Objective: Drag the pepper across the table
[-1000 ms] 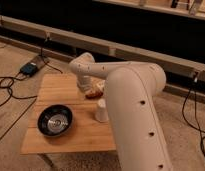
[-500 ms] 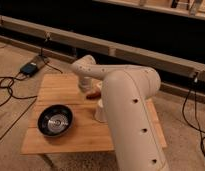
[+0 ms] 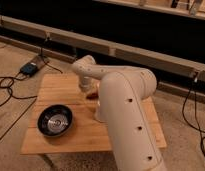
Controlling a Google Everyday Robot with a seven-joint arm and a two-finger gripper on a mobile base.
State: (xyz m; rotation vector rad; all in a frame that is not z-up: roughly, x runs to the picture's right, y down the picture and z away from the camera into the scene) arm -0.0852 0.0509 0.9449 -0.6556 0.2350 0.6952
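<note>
The pepper is a small red-orange item lying near the middle of the light wooden table, mostly covered by my arm. My gripper reaches down from the white wrist at the table's far middle and sits right at the pepper. Whether it touches the pepper is hidden. My bulky white arm crosses the right half of the table from the lower right. The white cup is partly hidden behind the arm.
A dark round bowl stands on the table's front left. Black cables and a small blue-grey box lie on the floor to the left. Another cable hangs at right. A long ledge runs behind the table.
My arm's big link has swung a little to the left and now covers part of the white cup. The gripper and pepper have stayed almost in place.
</note>
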